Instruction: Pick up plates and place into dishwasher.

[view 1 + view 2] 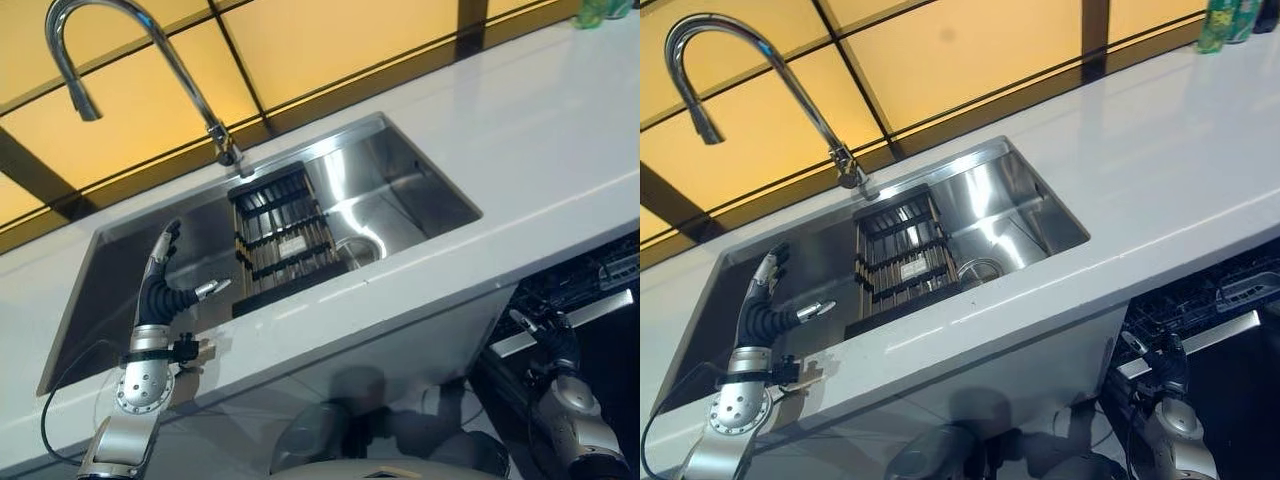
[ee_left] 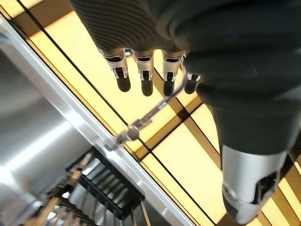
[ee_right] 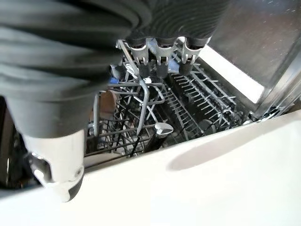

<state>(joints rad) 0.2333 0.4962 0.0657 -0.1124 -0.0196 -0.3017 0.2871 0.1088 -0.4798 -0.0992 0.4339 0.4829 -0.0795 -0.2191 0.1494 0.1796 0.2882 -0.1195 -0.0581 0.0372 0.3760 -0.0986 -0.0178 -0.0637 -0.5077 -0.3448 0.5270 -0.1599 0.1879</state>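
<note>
Two hands, both empty: left hand [image 1: 160, 290] hovers, fingers relaxed, in the sink [image 1: 400, 180] beside the rack [image 1: 285, 240]; right hand [image 1: 1160, 365] loose over the dishwasher [image 3: 188, 99]. No plates visible; check the rack slots first.

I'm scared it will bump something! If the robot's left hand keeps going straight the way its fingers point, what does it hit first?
Probably the back wall of the sink. The left hand hangs open over the basin, fingers aimed up toward that wall and the yellow tiled wall beyond. The dark rack sits off to its side. Depth is hard to judge.
</note>
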